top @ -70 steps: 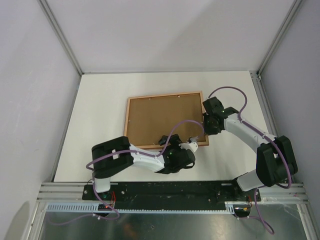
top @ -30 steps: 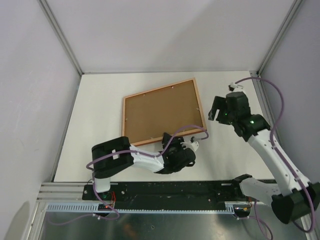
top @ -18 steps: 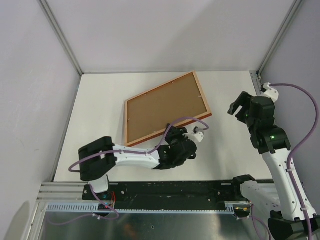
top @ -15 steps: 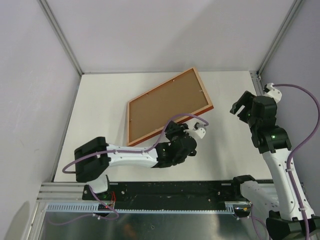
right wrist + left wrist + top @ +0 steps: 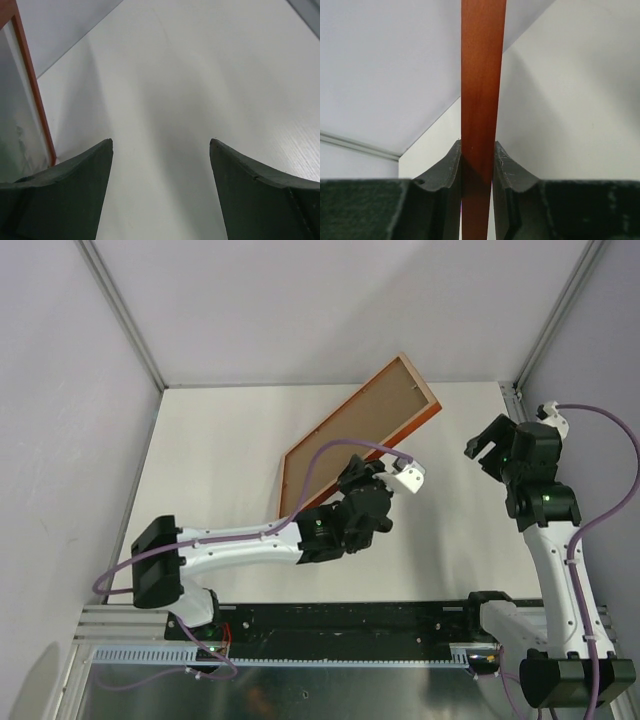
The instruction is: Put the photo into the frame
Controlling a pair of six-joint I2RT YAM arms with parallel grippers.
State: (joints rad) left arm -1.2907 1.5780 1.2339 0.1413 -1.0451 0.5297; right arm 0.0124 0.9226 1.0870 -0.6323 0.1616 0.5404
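The left pincer (image 5: pixel 477 156) clamps one thin edge of the frame (image 5: pixel 365 410), which is tipped steeply over the table (image 5: pixel 220 470). On so narrow a hold it may pivot or slip out. The right pincer (image 5: pixel 161 143), spread wide, hangs well apart and gives no support.

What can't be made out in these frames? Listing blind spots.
- Photo: not identifiable. The top view shows only the frame's back. The right wrist view catches a sliver of the pane, cut by the left edge.
- Whether the frame touches the table: in the top view, its low corner goes behind the left arm.
- Left wrist view: only the frame's edge in the left gripper.
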